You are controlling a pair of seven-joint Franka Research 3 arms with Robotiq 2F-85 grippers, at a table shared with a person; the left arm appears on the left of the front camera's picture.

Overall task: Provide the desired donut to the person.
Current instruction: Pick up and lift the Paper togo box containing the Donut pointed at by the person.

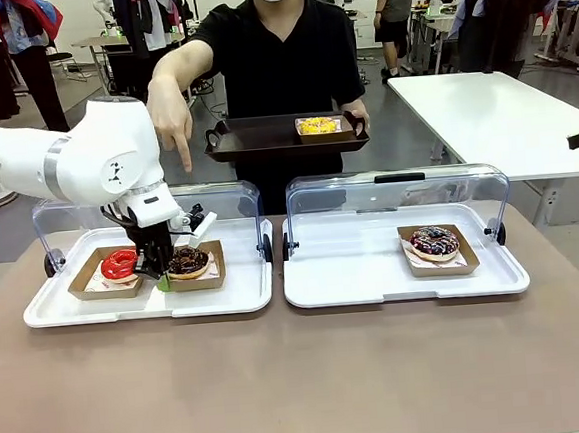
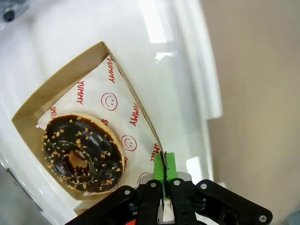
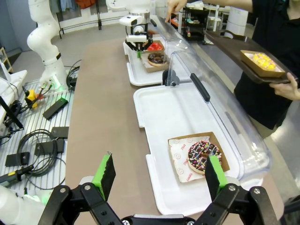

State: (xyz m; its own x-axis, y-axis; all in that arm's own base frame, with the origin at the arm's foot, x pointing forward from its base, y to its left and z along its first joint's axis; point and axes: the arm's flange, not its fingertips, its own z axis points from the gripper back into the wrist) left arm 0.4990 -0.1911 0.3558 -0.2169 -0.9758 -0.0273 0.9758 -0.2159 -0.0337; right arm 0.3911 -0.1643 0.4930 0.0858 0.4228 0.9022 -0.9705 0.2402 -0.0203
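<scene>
The left claw (image 2: 163,171) is clenched on the near edge of the cardboard box (image 2: 51,96) carrying the chocolate donut (image 2: 82,157), sparing its icing. The person's hand (image 1: 168,116) points there. The right claw (image 3: 159,164) hangs released.

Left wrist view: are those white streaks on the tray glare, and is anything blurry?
Left wrist view: yes, glare streaks the tray; the chocolate donut and its box look sharp. Right wrist view: reflections streak the clear lid. Front view: even light, faint shadows.
</scene>
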